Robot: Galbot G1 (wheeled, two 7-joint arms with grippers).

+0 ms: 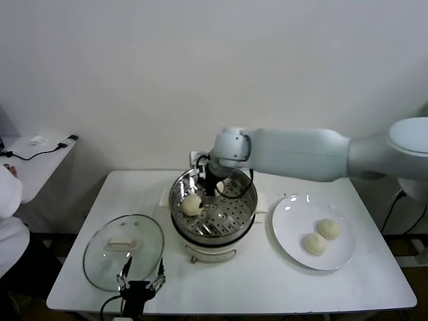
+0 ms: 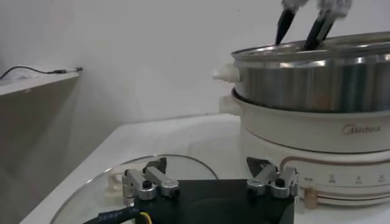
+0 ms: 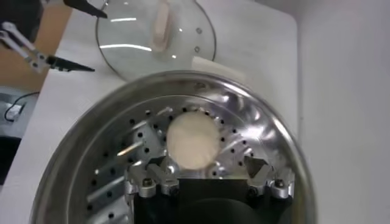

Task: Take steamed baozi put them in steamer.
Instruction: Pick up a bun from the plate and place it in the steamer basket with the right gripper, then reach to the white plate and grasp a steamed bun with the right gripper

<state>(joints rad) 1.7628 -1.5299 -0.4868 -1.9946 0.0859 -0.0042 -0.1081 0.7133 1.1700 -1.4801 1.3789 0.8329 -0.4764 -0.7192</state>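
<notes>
The right gripper point(image 1: 208, 189) hangs wide inside the steamer point(image 1: 245, 208) over two baozi point(image 1: 192, 204) on its tray, while the left gripper point(image 1: 141, 275), also wide, waits by the lid point(image 1: 107, 257).

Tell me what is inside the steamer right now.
Two steamed baozi lie on the perforated tray inside the steamer, directly below the open right gripper. That gripper and its arm cover part of the tray, so more could be hidden there.
</notes>
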